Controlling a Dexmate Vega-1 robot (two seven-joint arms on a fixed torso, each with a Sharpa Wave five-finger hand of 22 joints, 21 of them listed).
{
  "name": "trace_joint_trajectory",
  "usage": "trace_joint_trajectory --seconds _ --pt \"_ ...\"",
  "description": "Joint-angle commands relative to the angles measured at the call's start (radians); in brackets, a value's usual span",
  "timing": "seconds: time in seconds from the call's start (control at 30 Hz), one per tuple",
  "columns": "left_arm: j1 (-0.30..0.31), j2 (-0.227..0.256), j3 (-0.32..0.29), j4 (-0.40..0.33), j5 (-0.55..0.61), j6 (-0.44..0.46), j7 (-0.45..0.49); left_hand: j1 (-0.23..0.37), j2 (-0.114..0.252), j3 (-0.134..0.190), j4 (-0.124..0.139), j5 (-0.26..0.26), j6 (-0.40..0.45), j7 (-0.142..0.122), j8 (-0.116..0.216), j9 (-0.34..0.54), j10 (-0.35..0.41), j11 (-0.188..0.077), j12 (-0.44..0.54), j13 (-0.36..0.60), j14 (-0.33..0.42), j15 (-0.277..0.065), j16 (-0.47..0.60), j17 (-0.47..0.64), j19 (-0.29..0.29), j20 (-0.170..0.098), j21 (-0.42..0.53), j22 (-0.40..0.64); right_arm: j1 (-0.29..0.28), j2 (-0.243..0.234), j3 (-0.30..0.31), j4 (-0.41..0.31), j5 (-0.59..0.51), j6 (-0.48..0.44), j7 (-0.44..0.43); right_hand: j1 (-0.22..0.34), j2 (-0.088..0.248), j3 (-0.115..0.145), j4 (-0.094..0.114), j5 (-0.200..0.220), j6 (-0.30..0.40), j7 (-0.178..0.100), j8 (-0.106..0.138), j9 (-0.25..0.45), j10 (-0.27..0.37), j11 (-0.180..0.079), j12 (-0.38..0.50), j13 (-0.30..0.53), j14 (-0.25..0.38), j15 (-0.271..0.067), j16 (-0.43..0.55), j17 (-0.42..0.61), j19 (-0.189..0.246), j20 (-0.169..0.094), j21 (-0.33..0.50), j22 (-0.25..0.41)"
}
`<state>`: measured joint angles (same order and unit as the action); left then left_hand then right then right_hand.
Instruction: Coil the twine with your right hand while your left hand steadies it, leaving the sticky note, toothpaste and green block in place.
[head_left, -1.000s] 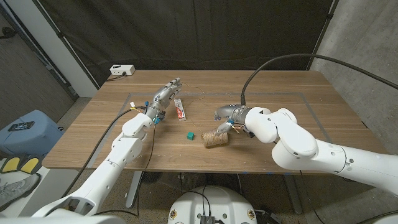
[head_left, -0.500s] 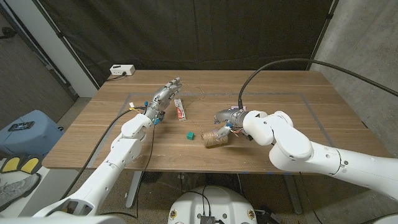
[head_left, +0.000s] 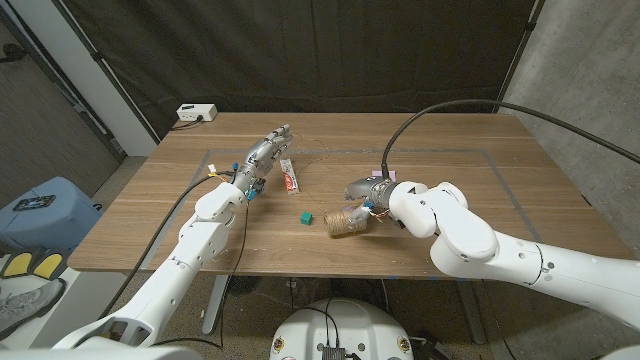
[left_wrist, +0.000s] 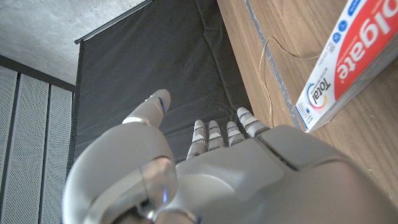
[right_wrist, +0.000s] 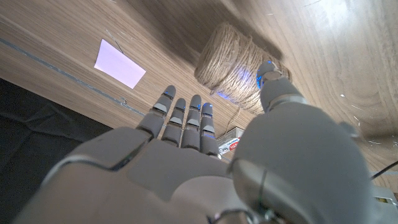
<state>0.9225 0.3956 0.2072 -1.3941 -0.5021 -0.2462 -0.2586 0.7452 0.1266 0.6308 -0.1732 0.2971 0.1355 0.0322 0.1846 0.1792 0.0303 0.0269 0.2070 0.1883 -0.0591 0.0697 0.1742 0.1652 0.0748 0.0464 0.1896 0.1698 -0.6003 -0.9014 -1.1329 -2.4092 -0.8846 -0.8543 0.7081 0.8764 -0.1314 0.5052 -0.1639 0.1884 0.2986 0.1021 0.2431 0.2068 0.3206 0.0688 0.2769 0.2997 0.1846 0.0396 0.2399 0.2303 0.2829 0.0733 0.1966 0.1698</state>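
1. Twine spool (head_left: 345, 222): on its side on the bench (head_left: 450, 170), just ahead of the right hand (head_left: 366, 188), thumb beside it.
2. Right fingers (right_wrist: 183, 121): spread, holding nothing.
3. Left hand (head_left: 265, 155): well apart by the toothpaste (head_left: 289, 176), fingers extended, empty.

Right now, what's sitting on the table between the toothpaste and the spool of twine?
In the head view, the green block sits between the toothpaste and the twine spool, just beside the spool. Apart from it, that stretch is bare wood.
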Motion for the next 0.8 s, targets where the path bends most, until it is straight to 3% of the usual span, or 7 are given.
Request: trace_joint_trajectory --seconds 0.03,0.43,0.8 --pt "0.000 -0.003 -0.001 -0.002 0.001 0.005 0.005 0.013 -0.001 -0.005 0.002 0.008 0.008 0.000 0.002 0.001 0.003 0.001 0.003 0.005 0.001 0.011 0.004 0.004 0.006 0.003 0.005 0.004 -0.040 -0.009 0.020 0.019 -0.031 0.052 -0.066 -0.001 -0.006 0.009 0.001 -0.003 0.027 -0.014 0.007 0.004 0.027 -0.013 0.017 0.007 0.024 -0.021 0.007 0.005 0.010 -0.011 0.003 0.005" --pt "0.014 -0.001 -0.003 -0.025 0.006 0.016 0.022 0.017 -0.001 -0.008 0.002 0.010 0.008 0.001 0.002 0.001 0.005 0.001 0.003 0.005 0.002 0.012 0.004 0.004 0.006 0.003 0.006 0.004 -0.066 -0.016 0.034 0.032 -0.041 0.077 -0.076 -0.003 -0.007 0.014 0.002 -0.005 0.048 -0.023 0.012 0.006 0.047 -0.029 0.030 0.014 0.041 -0.036 0.011 0.007 0.013 -0.016 0.003 0.005" --pt "0.029 -0.001 -0.006 -0.037 0.008 0.021 0.029 0.020 0.000 -0.010 0.003 0.011 0.011 0.001 0.003 0.002 0.005 0.002 0.003 0.005 0.003 0.012 0.004 0.004 0.006 0.004 0.006 0.005 -0.068 0.013 0.021 0.052 -0.074 0.064 -0.041 -0.004 -0.006 0.020 0.002 -0.006 0.060 -0.028 0.012 0.008 0.073 -0.035 0.045 0.021 0.054 -0.042 0.013 0.009 0.018 -0.019 0.004 0.005"
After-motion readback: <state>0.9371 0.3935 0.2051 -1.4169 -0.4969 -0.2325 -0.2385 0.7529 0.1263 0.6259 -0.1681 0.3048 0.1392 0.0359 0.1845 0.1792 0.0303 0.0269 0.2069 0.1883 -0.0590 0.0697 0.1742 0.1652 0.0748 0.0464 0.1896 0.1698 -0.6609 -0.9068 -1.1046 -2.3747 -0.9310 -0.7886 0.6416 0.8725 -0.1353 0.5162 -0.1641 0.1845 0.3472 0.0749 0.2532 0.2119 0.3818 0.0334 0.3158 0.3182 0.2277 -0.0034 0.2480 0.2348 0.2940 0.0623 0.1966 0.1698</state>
